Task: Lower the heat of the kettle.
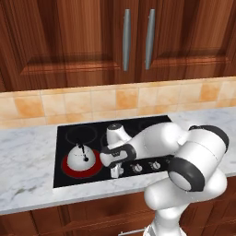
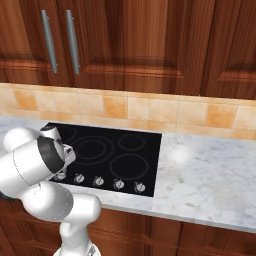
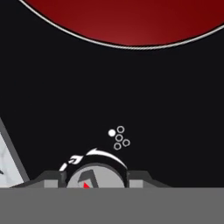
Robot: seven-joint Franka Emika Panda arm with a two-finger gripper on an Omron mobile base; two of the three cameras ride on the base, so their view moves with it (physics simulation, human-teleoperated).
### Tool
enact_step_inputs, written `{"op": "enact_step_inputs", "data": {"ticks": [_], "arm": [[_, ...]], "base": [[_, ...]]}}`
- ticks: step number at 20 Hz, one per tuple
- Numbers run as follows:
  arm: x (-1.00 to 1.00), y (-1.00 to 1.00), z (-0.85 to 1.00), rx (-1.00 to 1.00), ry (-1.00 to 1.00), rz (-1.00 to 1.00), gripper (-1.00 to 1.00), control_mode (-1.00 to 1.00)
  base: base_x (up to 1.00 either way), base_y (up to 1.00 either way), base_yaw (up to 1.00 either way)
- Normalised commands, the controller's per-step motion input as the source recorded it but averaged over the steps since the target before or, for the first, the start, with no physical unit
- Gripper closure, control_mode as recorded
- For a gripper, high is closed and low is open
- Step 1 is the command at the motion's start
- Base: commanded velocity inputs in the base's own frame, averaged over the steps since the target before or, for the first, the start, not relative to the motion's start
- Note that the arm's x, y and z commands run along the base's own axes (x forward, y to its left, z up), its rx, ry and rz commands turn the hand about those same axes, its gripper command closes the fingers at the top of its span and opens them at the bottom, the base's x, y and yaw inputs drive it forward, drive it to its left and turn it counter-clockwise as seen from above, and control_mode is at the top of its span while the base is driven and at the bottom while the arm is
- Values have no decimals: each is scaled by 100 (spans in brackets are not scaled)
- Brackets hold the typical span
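The jaws straddle a silver knob with a red mark, 1 dark tip on each side of it; whether they press it cannot be told. Just past the knob, a white arc and 5 small circles are printed on the black cooktop. Beyond them glows the red burner. In the left base view the kettle sits on that burner, beside the jaws and a little farther back. 2 more knobs lie to the jaws' other side. Marble tabletop surrounds the cooktop, with wooden cabinets behind.
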Motion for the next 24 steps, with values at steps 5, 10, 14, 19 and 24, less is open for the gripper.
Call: {"op": "enact_step_inputs", "data": {"ticks": [5, 10, 14, 19, 24], "arm": [[-14, 0, -25, 0, 0, 0, 100, -100], [0, 0, -15, 0, 3, -2, 100, -100], [0, 0, -12, 0, 2, -19, 100, -100], [0, -2, -9, 0, 0, -27, 100, -100], [-2, -7, -10, 0, 0, -30, 100, -100]], "base": [[0, 0, 0], [0, 0, 0], [0, 0, 0], [0, 0, 0], [0, 0, 0]]}}
